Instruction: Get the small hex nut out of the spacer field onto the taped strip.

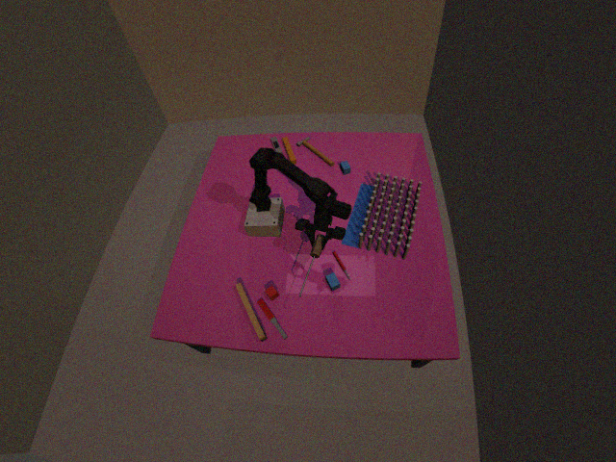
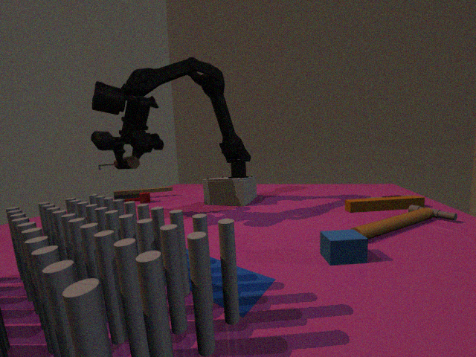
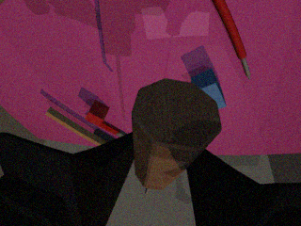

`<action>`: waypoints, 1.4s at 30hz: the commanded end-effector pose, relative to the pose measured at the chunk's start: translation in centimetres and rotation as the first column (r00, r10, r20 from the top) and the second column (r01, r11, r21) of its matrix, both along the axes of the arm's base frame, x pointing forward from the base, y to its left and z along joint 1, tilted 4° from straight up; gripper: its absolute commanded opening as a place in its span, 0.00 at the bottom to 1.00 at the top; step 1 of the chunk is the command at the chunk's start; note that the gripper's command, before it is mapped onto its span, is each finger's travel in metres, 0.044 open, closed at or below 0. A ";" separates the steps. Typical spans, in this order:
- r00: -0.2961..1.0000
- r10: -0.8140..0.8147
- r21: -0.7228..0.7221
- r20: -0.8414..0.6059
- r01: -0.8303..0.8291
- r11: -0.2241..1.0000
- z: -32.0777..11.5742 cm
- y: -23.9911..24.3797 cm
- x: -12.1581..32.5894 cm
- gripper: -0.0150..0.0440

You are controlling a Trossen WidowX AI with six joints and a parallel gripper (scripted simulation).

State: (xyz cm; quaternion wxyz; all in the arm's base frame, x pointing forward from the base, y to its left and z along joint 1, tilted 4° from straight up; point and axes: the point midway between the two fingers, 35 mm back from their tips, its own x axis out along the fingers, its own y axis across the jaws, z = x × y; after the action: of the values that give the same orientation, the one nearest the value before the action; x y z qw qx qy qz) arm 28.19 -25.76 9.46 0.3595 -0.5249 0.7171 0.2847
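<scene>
My gripper [image 1: 317, 244] [image 2: 127, 161] [image 3: 163, 142] is shut on the brown handle of a hook tool [image 1: 308, 274] [image 2: 107, 165] [image 3: 176, 113], raised well above the table. Its thin rod points toward the front of the table in the top view, and its bent tip shows in the exterior view. The gripper and tool are outside the field, to the left of the taped strip in the top view. The grey metal spacers [image 1: 390, 214] [image 2: 228, 268] stand upright in rows. The blue taped strip [image 1: 354, 223] [image 2: 250, 285] lies along their near side. I cannot make out the hex nut in any view.
Below the tool are a red-handled pen-like tool [image 1: 339, 260] [image 3: 230, 28] and a blue block [image 1: 332, 279] [image 3: 213, 94]. A red block [image 1: 270, 292] [image 3: 98, 110] and a wooden bar [image 1: 250, 310] lie front left. A hammer [image 1: 318, 152] [image 2: 392, 222] and another blue block [image 1: 345, 167] [image 2: 343, 248] lie at the back.
</scene>
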 end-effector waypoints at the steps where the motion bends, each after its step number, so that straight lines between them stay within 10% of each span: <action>1: 1.000 -0.006 -0.009 -0.003 0.006 1.000 -0.5 -0.2 0.0 0.25; 42: 1.000 -0.006 -0.009 -0.003 0.006 1.000 -6.2 -0.6 0.3 0.25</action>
State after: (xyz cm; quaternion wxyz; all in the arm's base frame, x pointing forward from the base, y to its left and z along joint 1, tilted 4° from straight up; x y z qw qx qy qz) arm 28.59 -26.30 3.70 0.3614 -0.5235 0.7185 0.2813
